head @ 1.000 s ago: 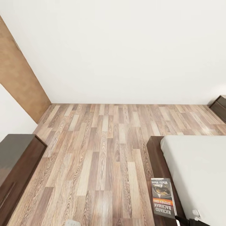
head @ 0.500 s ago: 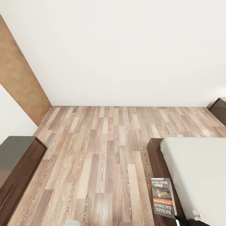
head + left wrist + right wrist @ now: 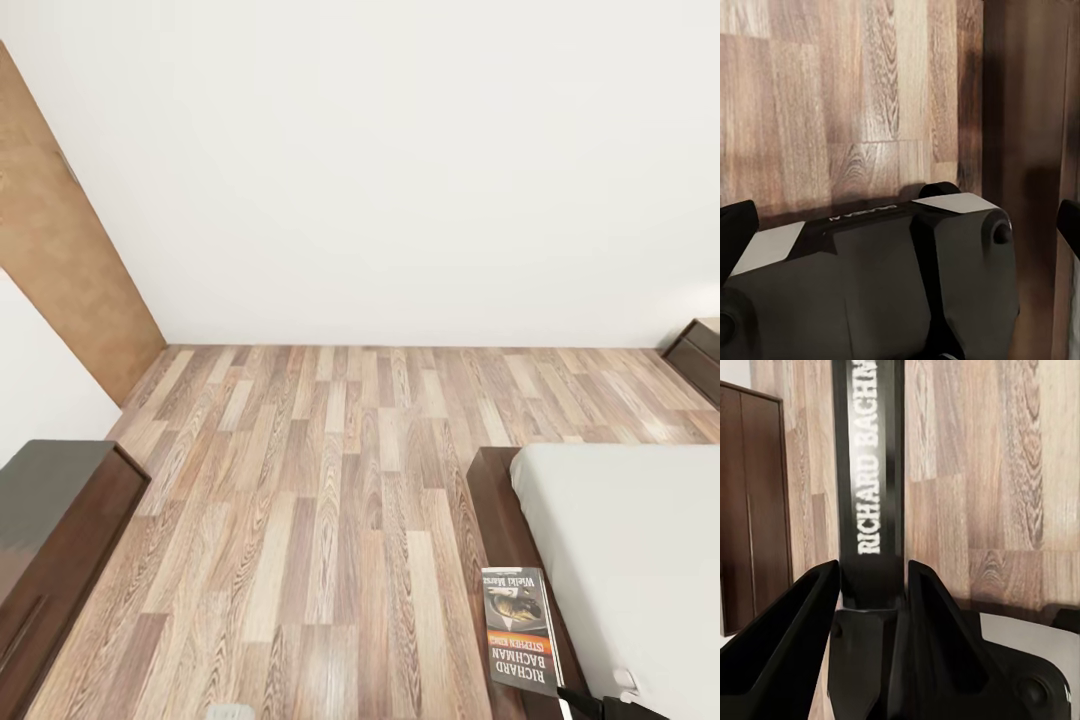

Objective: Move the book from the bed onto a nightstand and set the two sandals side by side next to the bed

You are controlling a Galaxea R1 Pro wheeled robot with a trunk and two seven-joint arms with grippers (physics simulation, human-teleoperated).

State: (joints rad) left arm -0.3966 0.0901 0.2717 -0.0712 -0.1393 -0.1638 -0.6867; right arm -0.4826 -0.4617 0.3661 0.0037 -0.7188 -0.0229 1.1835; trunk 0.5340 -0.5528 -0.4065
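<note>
Black fingers of the right gripper (image 3: 870,585) clamped the book (image 3: 520,628) by its spine — held flat over the floor (image 3: 330,470) beside the bed (image 3: 620,540), a dark cabinet (image 3: 50,530) off left — while the left gripper's (image 3: 900,217) opening could not be told.

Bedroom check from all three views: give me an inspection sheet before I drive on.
Surface: wood-plank floor, bare where visible.
Job's things: the book is clamped at its spine between the right tool fingers, held over the floor beside the bed; a nightstand stands at the far wall. Sandals: nothing seen.
Clutter: nothing seen.
Grippers: right tool shut on the book; left tool hangs over the floor, its state unclear.
Cables: nothing seen.
Surroundings: white wall, tan door panel, dark cabinet at left.
</note>
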